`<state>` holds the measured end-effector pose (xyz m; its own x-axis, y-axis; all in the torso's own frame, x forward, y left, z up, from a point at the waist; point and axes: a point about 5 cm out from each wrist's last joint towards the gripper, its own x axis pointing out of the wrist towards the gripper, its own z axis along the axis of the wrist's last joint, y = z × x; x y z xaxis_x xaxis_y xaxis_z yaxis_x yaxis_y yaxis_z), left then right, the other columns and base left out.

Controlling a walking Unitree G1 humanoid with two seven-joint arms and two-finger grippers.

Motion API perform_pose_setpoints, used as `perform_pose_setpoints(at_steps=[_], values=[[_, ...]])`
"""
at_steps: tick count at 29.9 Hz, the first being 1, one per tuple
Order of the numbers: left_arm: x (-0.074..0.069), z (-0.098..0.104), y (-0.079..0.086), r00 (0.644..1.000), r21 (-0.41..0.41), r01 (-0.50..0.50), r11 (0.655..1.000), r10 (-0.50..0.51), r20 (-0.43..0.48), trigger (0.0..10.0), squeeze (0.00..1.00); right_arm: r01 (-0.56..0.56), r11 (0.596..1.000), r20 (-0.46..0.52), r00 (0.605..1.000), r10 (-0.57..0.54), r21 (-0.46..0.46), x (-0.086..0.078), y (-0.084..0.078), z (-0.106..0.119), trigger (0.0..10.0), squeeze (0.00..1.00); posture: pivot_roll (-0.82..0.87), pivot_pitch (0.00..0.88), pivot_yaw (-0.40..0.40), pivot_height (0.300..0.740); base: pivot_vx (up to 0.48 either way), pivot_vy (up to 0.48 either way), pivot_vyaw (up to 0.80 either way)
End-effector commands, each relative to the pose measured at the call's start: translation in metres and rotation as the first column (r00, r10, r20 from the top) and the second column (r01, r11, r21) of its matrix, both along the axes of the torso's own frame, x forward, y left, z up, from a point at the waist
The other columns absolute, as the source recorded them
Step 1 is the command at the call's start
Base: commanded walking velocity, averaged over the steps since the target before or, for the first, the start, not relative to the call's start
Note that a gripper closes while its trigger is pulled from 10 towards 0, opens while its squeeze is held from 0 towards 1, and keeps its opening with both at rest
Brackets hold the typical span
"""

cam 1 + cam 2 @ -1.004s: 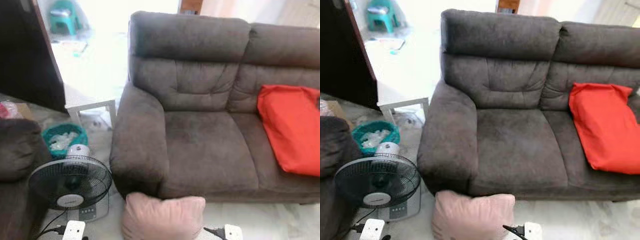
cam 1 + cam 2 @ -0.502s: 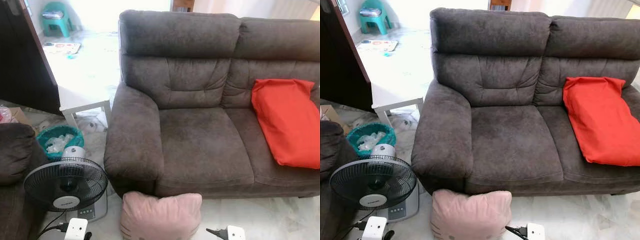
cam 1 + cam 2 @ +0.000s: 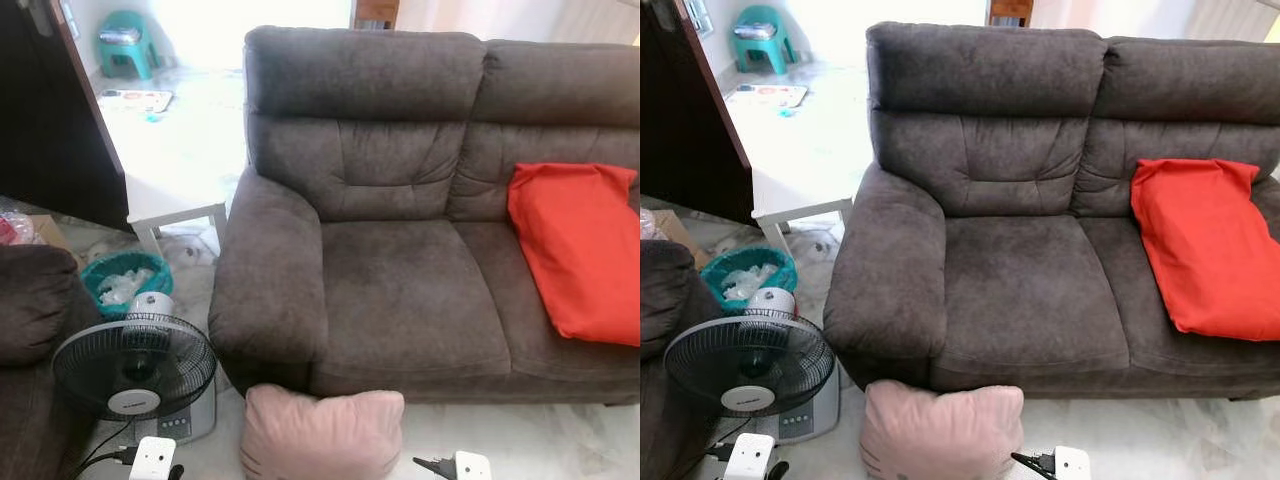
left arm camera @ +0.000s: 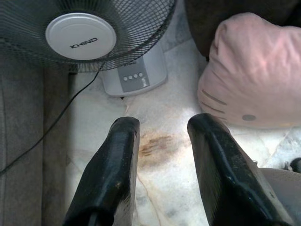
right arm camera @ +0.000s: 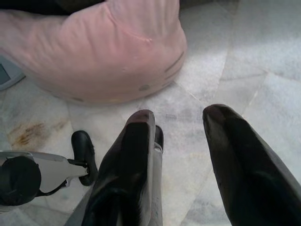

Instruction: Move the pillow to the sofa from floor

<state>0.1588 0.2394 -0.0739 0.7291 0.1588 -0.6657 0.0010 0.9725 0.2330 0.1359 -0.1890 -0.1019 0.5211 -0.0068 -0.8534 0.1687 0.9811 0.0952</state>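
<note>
Nothing among the objects has shifted since the earlier frames; only the head camera has swung a little, so the whole scene sits slightly differently. The soft pink fabric pillow [image 3: 322,432] lies on the pale marble floor [image 3: 540,440], pressed against the front base of the dark brown suede two-seat sofa [image 3: 400,290], just below its left armrest. A bright red cushion [image 3: 578,248] leans on the sofa's right seat and backrest. To the left of the pillow stands a black-caged electric fan with a grey base [image 3: 137,368], its cord trailing over the floor. Behind the fan sits a teal plastic basket [image 3: 125,277] holding pale scraps, and beyond it a white low table [image 3: 175,205].

The left gripper [image 4: 162,129] hangs low over the marble between the fan base and the pillow, its two black fingers [image 4: 120,150] spread apart and holding nothing. The right gripper [image 5: 178,120] hovers above the floor just short of the pillow's edge, fingers [image 5: 136,136] likewise parted and empty. Stitched whisker lines and a small grey dot mark the pillow's face near both grippers.
</note>
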Motion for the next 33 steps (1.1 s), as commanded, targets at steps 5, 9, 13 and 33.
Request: perform_pose_setpoints(at_steps=[5,9,13,33], values=[[-0.0031,-0.0019,-0.0004,1.0,-0.006,-0.002,1.0,0.002,-0.015,10.0,0.0,-0.003,1.0,0.009,1.0,0.003,-0.012,0.002,-0.003,0.0012,10.0,0.0,0.16,0.0,-0.074,0.74,0.282,0.0,0.0],[-0.003,-0.0018,-0.0005,1.0,-0.007,0.001,1.0,-0.001,-0.016,10.0,0.0,-0.006,1.0,0.008,1.0,0.006,-0.013,0.0021,-0.003,0.0012,10.0,0.0,0.16,0.0,-0.075,0.74,0.293,0.0,0.0],[-0.0029,-0.0019,-0.0008,1.0,-0.008,0.003,1.0,-0.003,-0.016,10.0,0.0,-0.007,1.0,0.009,1.0,0.007,-0.012,0.0021,-0.0031,0.0013,10.0,0.0,0.16,0.0,-0.075,0.74,0.294,0.0,0.0],[-0.0019,-0.0016,-0.0014,0.999,0.003,0.039,0.999,-0.039,-0.023,10.0,0.0,-0.023,1.0,0.007,1.0,0.023,-0.014,0.0023,-0.0031,0.0013,10.0,0.0,0.16,0.003,-0.077,0.74,0.015,-0.012,0.0]])
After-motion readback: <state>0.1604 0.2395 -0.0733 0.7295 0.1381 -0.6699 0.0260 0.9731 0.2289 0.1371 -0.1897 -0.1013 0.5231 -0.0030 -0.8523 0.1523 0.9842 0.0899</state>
